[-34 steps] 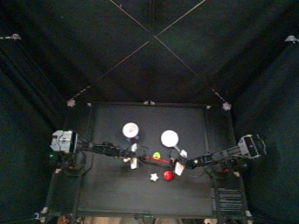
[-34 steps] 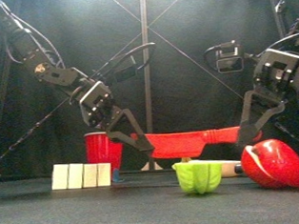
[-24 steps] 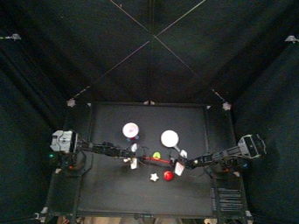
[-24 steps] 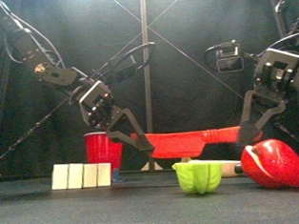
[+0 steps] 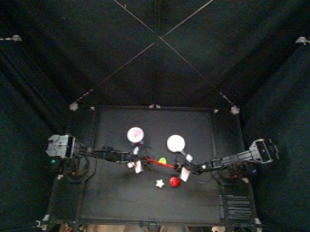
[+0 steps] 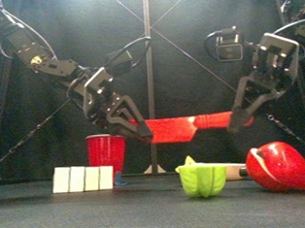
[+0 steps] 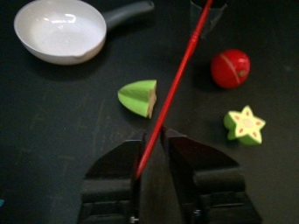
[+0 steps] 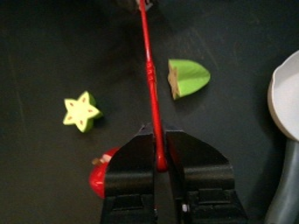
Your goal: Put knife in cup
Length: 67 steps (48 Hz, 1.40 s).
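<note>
Lifted a little higher since the earlier frames, the knife [image 6: 188,126] hangs level in the air between both arms. The right gripper [image 8: 156,144] is closed on one end. The left gripper [image 7: 153,150] stands with its jaws spread wide either side of the other end, apparently not pinching it. The cup [image 5: 136,135] sits well behind on the table. Below lie a green wedge [image 6: 202,178] and a red ball [image 6: 279,166]. Carrying across to the cup seems next.

The knife [image 6: 192,126] hangs level between both hands, above the star [image 7: 244,124] and green wedge [image 7: 140,97].
</note>
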### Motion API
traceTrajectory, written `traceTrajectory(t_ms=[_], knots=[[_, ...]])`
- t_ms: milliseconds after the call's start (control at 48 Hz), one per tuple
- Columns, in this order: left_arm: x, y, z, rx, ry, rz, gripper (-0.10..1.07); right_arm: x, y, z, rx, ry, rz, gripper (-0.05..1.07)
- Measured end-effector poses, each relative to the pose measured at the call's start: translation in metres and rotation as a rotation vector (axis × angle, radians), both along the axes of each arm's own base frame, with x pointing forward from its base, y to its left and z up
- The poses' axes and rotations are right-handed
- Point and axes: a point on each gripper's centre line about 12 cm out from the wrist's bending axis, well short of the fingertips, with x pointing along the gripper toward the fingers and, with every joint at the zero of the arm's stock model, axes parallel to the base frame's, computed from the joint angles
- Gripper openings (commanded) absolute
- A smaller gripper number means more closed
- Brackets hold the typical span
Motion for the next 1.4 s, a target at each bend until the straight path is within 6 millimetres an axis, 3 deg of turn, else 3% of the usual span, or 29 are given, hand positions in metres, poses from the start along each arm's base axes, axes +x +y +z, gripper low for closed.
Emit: traceTrajectory(t_ms=[104, 250, 417, 812, 1062, 1396], knots=[[-0.008, 0.000, 0.005, -0.003, -0.015, 0.004, 0.98, -0.001, 0.000, 0.005, 0.016, -0.017, -0.006, 0.35], [-0.026, -0.001, 0.022, -0.003, -0.057, 0.004, 0.99, -0.001, 0.001, 0.012, 0.046, -0.039, -0.020, 0.35], [-0.061, -0.002, 0.036, -0.005, -0.110, 0.006, 0.99, 0.003, -0.001, 0.023, 0.095, -0.072, -0.062, 0.35], [-0.116, -0.006, 0.059, -0.004, -0.296, 0.011, 0.99, 0.019, -0.038, 0.073, 0.113, -0.213, -0.222, 0.36], [-0.145, -0.006, 0.067, -0.038, -0.368, 0.031, 0.99, 0.007, -0.059, 0.077, 0.042, -0.168, -0.446, 0.36], [-0.167, -0.004, 0.069, -0.070, -0.421, 0.058, 0.99, -0.006, -0.056, 0.105, -0.098, -0.025, -0.597, 0.36]])
